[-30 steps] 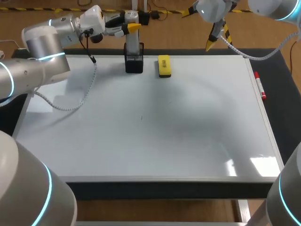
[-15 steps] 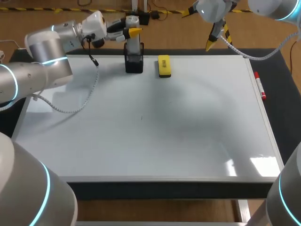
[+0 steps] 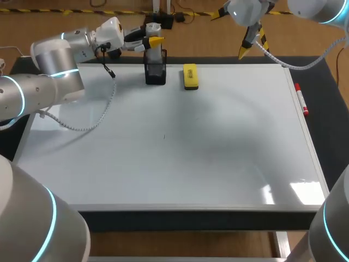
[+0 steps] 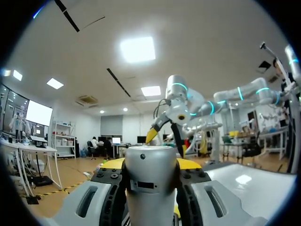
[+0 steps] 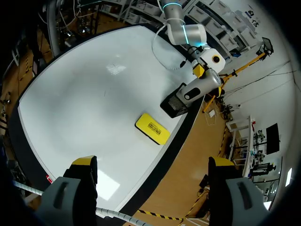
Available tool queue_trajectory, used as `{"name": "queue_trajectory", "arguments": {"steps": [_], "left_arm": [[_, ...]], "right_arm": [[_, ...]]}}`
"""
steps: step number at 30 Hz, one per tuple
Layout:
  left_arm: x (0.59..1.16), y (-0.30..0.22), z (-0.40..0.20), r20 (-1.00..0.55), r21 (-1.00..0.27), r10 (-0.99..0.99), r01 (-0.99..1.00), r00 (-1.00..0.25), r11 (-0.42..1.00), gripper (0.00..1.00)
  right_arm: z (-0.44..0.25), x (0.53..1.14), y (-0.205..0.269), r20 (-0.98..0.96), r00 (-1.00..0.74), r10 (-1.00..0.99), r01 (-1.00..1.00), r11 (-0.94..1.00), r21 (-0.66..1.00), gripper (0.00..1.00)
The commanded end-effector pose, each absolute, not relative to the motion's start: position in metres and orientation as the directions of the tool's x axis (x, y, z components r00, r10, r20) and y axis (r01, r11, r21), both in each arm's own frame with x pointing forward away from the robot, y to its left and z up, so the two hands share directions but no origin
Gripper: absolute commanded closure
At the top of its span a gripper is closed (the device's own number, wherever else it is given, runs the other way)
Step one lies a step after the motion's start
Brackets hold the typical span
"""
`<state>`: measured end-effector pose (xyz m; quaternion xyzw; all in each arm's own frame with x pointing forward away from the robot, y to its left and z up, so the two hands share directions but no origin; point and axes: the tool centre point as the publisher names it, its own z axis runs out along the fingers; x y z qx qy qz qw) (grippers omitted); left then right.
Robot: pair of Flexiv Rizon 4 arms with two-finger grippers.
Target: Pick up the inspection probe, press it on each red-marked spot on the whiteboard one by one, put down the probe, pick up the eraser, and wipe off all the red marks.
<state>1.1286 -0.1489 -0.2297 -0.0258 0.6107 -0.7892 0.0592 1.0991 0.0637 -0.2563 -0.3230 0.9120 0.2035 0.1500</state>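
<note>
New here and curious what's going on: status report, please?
Left gripper shut on probe, probe in black holder. Right gripper open, empty. Eraser beside holder, untouched.

The head view looks down from above and behind, taking in the whole whiteboard [image 3: 180, 147]. The left wrist view faces level, close up against the inspection probe [image 4: 151, 183]. The right wrist view looks down from high over the far edge, sharing whiteboard, eraser [image 5: 153, 128] and inspection probe with the head view.

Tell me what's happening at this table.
The left gripper is closed on the inspection probe, which stands in its black holder at the whiteboard's far edge. The right gripper hangs open and empty above the board. The yellow eraser lies beside the holder. No red marks show.
</note>
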Motion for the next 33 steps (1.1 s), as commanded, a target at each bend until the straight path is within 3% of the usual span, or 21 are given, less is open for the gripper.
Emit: {"name": "queue_trajectory", "arguments": {"steps": [1,20,22,24,26,28,29,30,33], "left_arm": [[1.133,-0.149,-0.234,-0.031,-0.965,-0.115,0.059,-0.993,-0.256,1.0],[1.135,-0.154,-0.246,-0.016,-0.968,-0.115,0.044,-0.993,-0.246,1.0],[1.136,-0.154,-0.246,-0.015,-0.968,-0.116,0.044,-0.993,-0.246,0.85],[1.136,-0.154,-0.246,-0.016,-0.968,-0.117,0.044,-0.993,-0.245,0.85],[1.136,-0.153,-0.246,-0.017,-0.968,-0.115,0.045,-0.993,-0.245,0.77],[1.136,-0.153,-0.247,-0.018,-0.969,-0.115,0.045,-0.993,-0.243,0.52],[1.136,-0.153,-0.247,-0.018,-0.969,-0.115,0.046,-0.993,-0.243,0.08],[1.136,-0.153,-0.246,-0.019,-0.969,-0.115,0.046,-0.993,-0.243,0.0],[1.135,-0.153,-0.245,-0.027,-0.972,-0.112,0.052,-0.993,-0.228,0.0]], "right_arm": [[-0.256,1.099,0.064,-0.402,-0.746,-0.531,-0.651,0.709,0.271,0.0],[-0.256,1.099,0.064,-0.402,-0.746,-0.531,-0.651,0.709,0.271,0.0],[-0.256,1.099,0.064,-0.402,-0.746,-0.531,-0.651,0.709,0.271,0.0],[-0.256,1.099,0.064,-0.402,-0.746,-0.531,-0.651,0.709,0.271,0.0],[-0.256,1.099,0.064,-0.402,-0.746,-0.531,-0.651,0.709,0.271,0.0],[-0.256,1.099,0.064,-0.402,-0.746,-0.531,-0.651,0.709,0.271,0.0],[-0.256,1.099,0.064,-0.402,-0.746,-0.531,-0.651,0.709,0.271,0.0],[-0.256,1.099,0.064,-0.402,-0.746,-0.531,-0.651,0.709,0.271,0.0],[-0.256,1.099,0.064,-0.402,-0.746,-0.531,-0.651,0.709,0.271,0.0]]}}
